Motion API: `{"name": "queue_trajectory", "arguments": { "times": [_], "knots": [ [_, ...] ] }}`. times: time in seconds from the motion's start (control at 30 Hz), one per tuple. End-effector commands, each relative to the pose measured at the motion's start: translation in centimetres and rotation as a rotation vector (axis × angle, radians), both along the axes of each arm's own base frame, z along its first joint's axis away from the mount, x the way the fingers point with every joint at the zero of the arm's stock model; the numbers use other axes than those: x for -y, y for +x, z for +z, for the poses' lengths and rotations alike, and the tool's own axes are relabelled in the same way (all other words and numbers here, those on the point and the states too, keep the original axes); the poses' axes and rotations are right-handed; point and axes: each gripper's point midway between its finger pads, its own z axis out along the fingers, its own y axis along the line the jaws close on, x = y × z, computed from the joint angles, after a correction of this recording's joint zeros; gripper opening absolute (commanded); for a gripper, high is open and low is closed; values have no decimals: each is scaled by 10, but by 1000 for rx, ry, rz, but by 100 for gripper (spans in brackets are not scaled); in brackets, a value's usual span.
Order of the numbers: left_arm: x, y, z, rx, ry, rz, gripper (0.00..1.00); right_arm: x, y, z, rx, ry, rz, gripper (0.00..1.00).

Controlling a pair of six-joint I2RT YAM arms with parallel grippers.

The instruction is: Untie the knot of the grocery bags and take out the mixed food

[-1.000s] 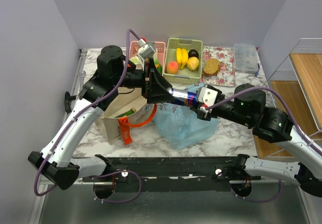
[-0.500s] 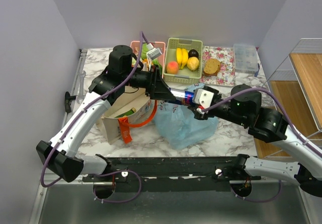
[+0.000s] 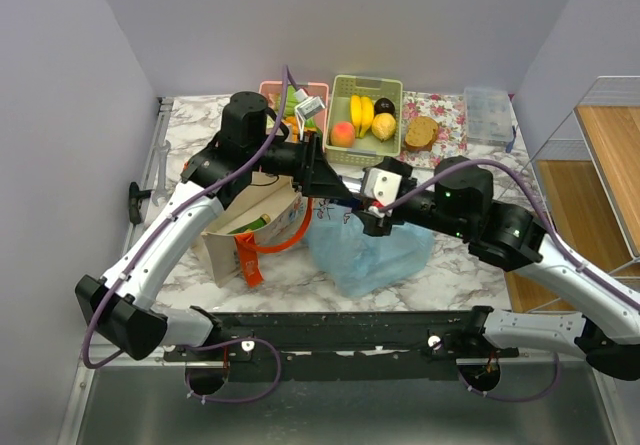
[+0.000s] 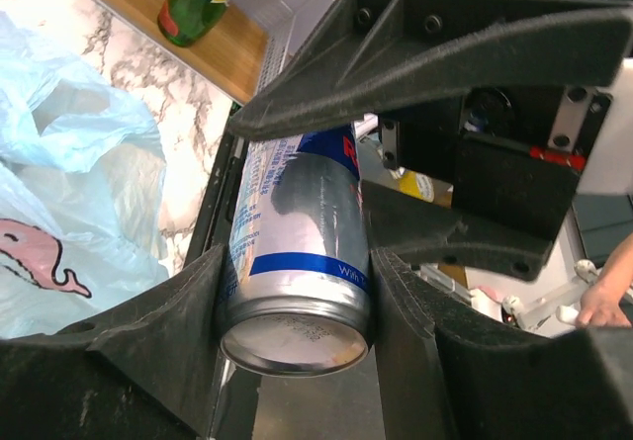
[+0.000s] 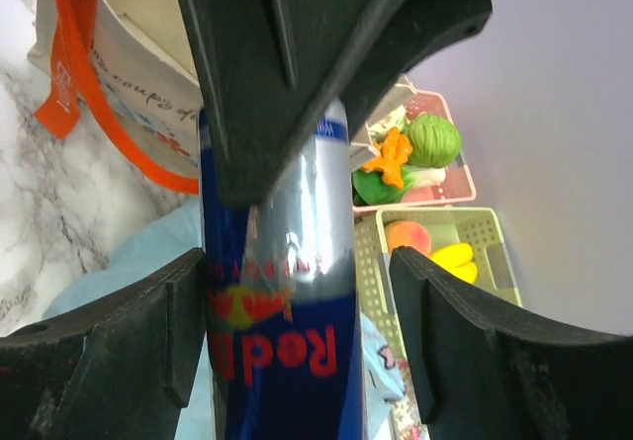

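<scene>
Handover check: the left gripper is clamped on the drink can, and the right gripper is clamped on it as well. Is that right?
Not quite. The left gripper is clamped on the drink can, but the right gripper stands open around it: the right wrist view shows a gap between the can and one finger.

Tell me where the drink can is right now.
The can hangs mid-table in the top view, over the blue bag edge, clamped between the left fingers.
</scene>
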Motion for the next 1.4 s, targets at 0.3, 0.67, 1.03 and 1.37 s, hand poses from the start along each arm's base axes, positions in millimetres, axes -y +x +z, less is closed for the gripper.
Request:
{"name": "queue_trajectory", "arguments": {
  "times": [0.3, 0.67, 1.03, 1.37],
  "knots": [
    [2, 12, 6, 14, 7, 64, 0, -19, 16, 5, 69, -53, 15, 47],
    [-25, 42, 1, 108, 48, 181, 99, 29, 24, -2, 60, -212, -141, 1],
    [-49, 58, 2, 145, 64, 279, 98, 137, 48, -95, -355, -614, -424, 1],
    [-47, 61, 18, 163, 28, 266, 98, 226, 93, -172, -671, -972, -461, 1]
  ]
}}
